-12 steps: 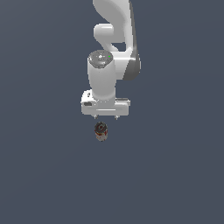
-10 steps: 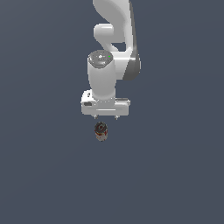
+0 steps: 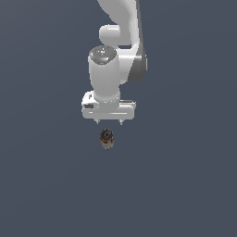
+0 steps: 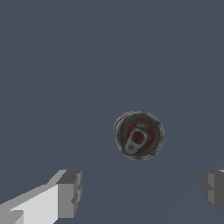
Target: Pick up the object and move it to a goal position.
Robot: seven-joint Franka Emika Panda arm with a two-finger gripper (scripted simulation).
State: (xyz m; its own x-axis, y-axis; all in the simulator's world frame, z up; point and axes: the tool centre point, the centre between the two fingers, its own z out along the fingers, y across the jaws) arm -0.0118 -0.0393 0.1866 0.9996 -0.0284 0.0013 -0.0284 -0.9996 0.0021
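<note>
A small tin can with a red and off-white label and a dark metal top stands upright on the flat dark grey floor. My gripper hangs above and just behind it, fingers pointing down, open and empty. In the wrist view the can shows from above with its pull tab, well below the gripper. It lies off the line between the two grey fingertips, which stand wide apart and apart from the can.
The white arm rises behind the gripper toward the top of the exterior view. The floor is a plain dark grey surface.
</note>
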